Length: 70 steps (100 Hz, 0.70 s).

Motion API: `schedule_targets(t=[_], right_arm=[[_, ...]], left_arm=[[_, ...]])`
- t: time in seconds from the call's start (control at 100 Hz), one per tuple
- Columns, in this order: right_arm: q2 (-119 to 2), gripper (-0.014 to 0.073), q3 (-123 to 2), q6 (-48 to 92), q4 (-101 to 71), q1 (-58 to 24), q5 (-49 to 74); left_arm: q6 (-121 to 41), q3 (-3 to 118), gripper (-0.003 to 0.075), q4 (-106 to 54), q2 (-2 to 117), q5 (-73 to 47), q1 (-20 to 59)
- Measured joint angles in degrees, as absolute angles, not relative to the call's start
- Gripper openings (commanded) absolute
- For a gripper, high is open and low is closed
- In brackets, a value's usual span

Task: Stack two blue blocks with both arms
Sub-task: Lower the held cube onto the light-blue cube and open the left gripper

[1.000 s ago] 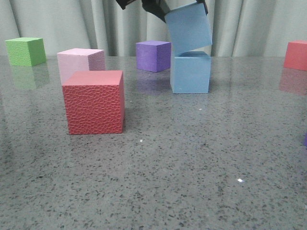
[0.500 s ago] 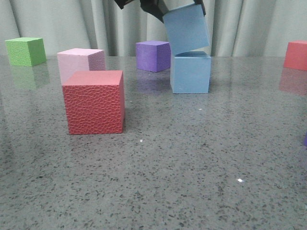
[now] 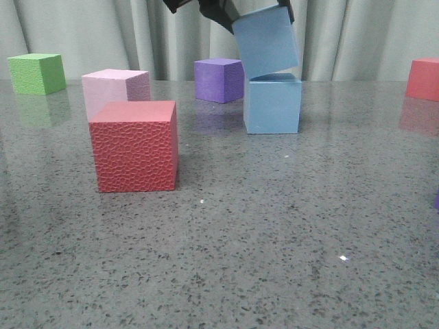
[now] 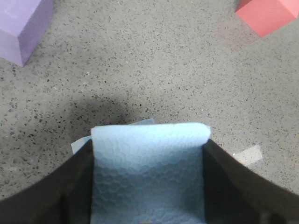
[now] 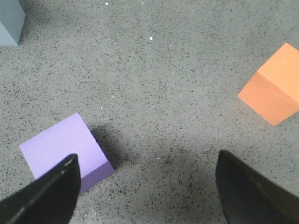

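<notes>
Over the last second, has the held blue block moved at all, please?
Yes. The held block has shifted slightly left, its left edge now further past the lower block's left edge.

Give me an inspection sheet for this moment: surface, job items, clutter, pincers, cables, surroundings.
Surface: grey speckled table, glossy, reflecting the cubes.
Job's things: held blue block tilted, its lower edge at the top of the resting blue block; contact cannot be confirmed.
Clutter: front view shows a red cube, pink cube, green cube, purple cube and a red cube at right edge; right wrist view shows an orange cube and a violet cube.
Pincers: left pincer shut on the held blue block; right pincer open, empty, over bare table.
Cables: nothing seen.
Surroundings: pale curtain behind the table.
</notes>
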<state>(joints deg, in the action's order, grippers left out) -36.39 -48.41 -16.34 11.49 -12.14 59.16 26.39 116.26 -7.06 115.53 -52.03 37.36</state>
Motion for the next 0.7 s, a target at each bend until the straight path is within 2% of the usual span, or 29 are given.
schedule_targets(t=[0.1, 0.35, 0.55, 0.7], right_arm=[[-36.4, 0.0592, -48.4, -16.3, 11.5, -12.1, 59.2], [-36.4, 0.0592, -48.4, -16.3, 11.5, -12.1, 59.2], [-36.4, 0.0592, -48.4, -16.3, 11.5, -12.1, 59.2], [-36.4, 0.0592, -48.4, -16.3, 11.5, -12.1, 59.2]], left_arm=[[26.4, 116.3, 0.0361, -7.1, 115.5, -52.0, 37.4], [26.4, 116.3, 0.0365, -7.1, 115.5, -52.0, 37.4], [26.4, 116.3, 0.0497, -7.1, 115.5, -51.7, 37.4], [26.4, 116.3, 0.0552, -7.1, 115.5, -51.6, 37.4]])
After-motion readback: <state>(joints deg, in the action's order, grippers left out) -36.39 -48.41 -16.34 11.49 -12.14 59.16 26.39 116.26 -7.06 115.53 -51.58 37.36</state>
